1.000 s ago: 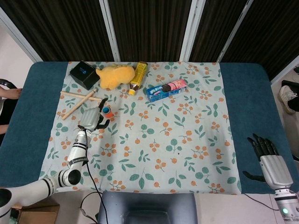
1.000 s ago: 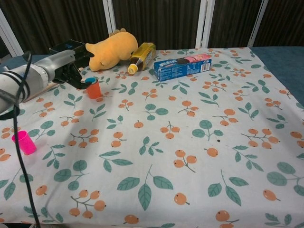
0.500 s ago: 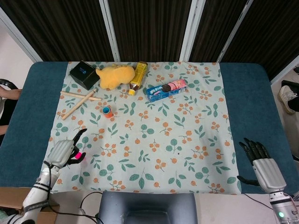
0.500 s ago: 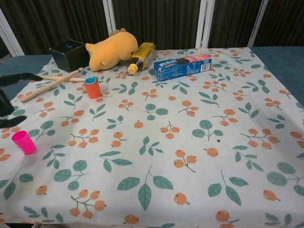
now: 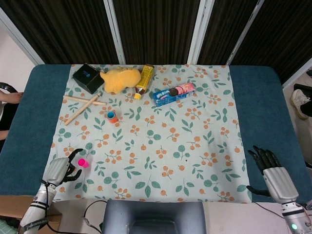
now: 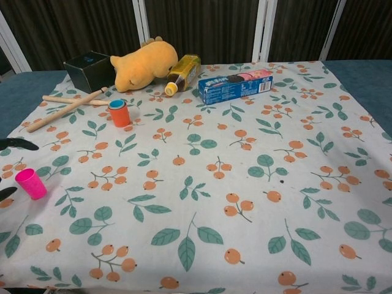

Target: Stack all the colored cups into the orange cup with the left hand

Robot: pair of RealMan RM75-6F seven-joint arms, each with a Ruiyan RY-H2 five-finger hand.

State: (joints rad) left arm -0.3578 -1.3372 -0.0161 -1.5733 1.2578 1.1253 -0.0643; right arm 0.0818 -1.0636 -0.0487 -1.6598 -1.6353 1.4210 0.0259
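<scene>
The orange cup stands upright on the floral cloth's left side with a blue cup nested inside it. A pink cup stands upright near the cloth's front left corner. My left hand is just left of the pink cup, holding nothing, with its fingers spread towards it on either side. In the chest view only its dark fingertips show at the left edge. My right hand hovers with fingers apart over the blue table at the front right, far from the cups.
At the back of the cloth lie a black box, a yellow plush toy, a bottle, a blue biscuit box and wooden sticks. The cloth's edge runs close to my left hand.
My left hand has left the orange cup, with the blue cup now in it, and pulled back to the front left beside the pink cup. The right hand shifted slightly.
</scene>
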